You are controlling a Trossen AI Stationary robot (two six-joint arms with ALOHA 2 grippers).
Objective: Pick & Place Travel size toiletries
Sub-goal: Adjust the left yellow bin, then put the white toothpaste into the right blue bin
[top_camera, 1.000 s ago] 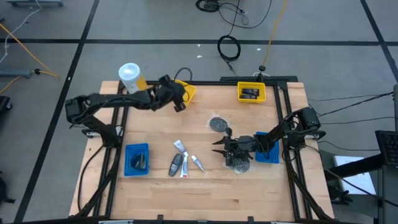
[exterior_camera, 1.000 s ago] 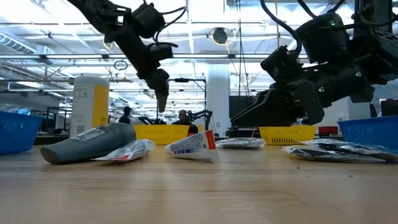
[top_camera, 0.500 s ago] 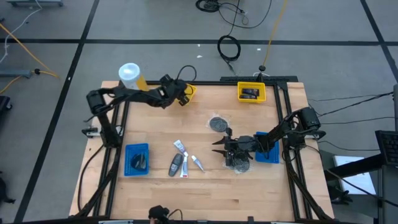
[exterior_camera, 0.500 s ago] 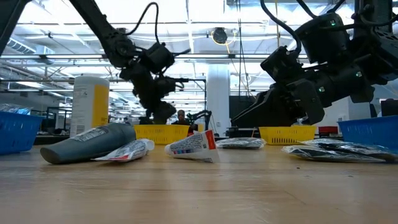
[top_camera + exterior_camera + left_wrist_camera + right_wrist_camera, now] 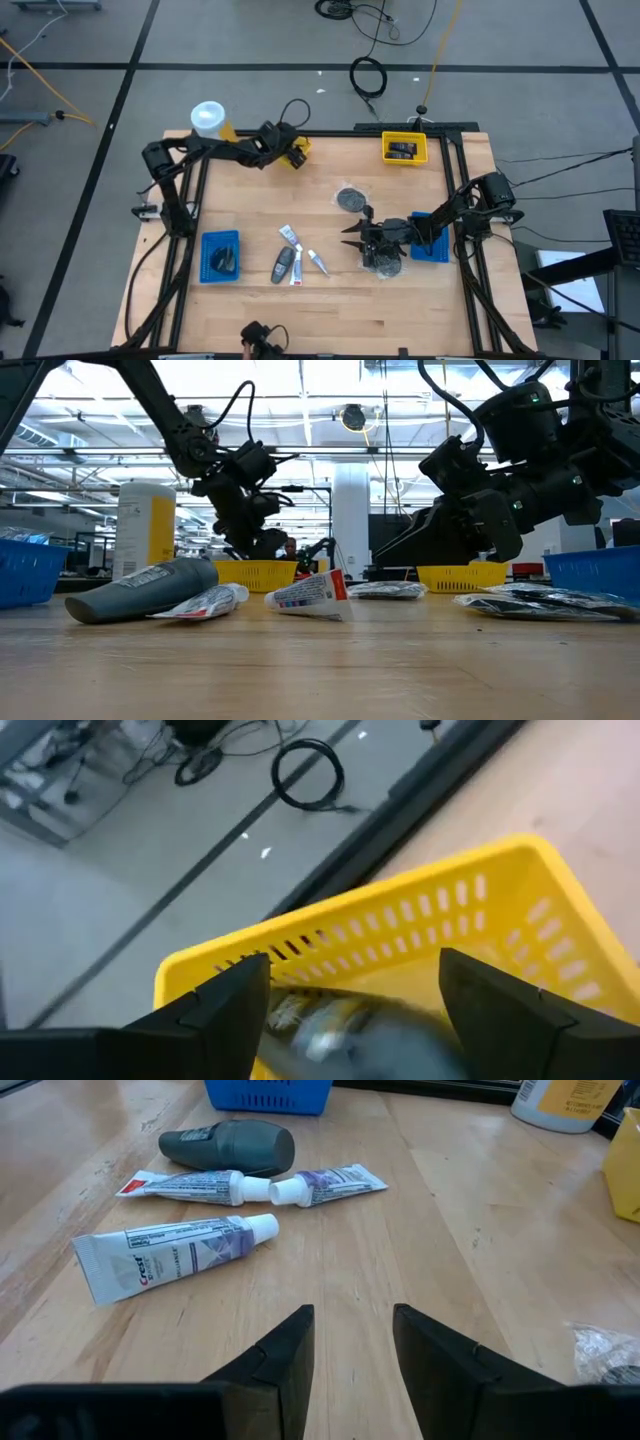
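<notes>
One toiletry (image 5: 350, 1035) (blurred) lies between left claw (image 5: 355, 995) tips.

We see the left gripper (image 5: 293, 155) over the yellow tray (image 5: 298, 149) at the table's far left, beside the canister (image 5: 208, 119). The right gripper (image 5: 352, 235) hangs mid-table, right of three tubes (image 5: 175, 1248) and a bottle (image 5: 283, 264). Another yellow tray (image 5: 404, 148) sits far right; blue trays (image 5: 220, 256) flank the near half.

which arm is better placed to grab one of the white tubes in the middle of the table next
Right. The right gripper hangs partly open just beside the white tubes, facing them. The left gripper is far off, over the yellow tray at the table's back edge.
</notes>
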